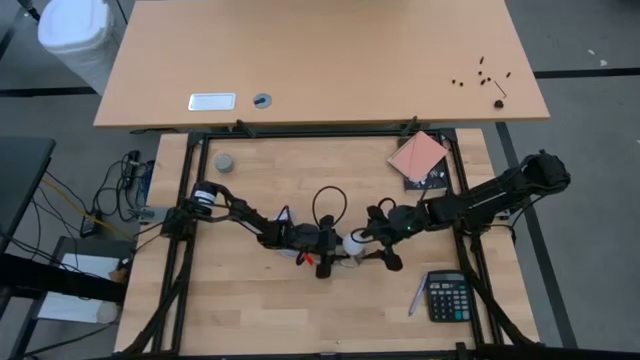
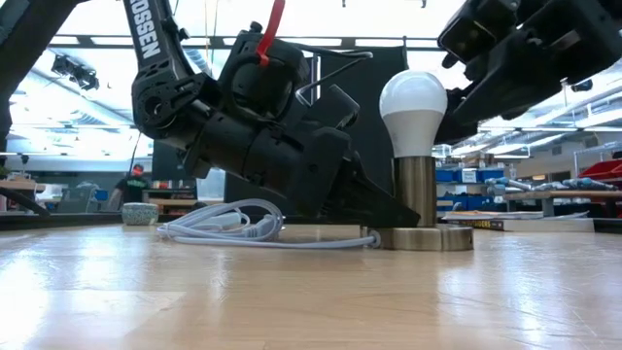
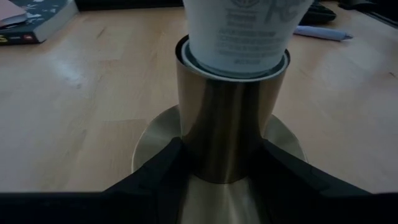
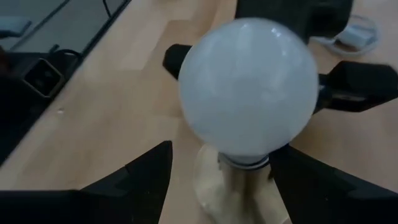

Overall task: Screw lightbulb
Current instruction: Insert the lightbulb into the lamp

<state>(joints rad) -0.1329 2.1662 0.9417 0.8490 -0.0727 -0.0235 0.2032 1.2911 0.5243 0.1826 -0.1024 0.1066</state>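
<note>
Workbench [image 1: 250,310] of pale wood carries 2 dark arms that meet near its middle, a white cable [image 2: 228,226] coiled behind them on the low view. Left gripper [image 3: 221,163] sits low against the tabletop, its 2 fingers [image 3: 155,177] pressed on either side of the brass socket post [image 3: 224,118] that rises from a flat round base [image 2: 428,237]; it is pinching that post and appears to be steadying it. Right gripper [image 4: 221,165] hangs over the fixture from above, its fingers [image 4: 140,177] closed on both sides of the lightbulb [image 4: 249,90], so it grips the glass. White and pear-shaped, the lightbulb stands upright with its neck seated in the top of the post, just above the left gripper. A calculator [image 1: 448,296] lies well apart toward the near right of the table.

How deeply the thread has engaged cannot be told, since the post hides it. Judged from here, the main hazard is a cross-threaded or tilted bulb if the right gripper has closed off-centre on the smooth glass and turns. A slipping grip on that round surface would spin without tightening, and a loosened hold below would let the whole base rotate with the bulb.
</note>
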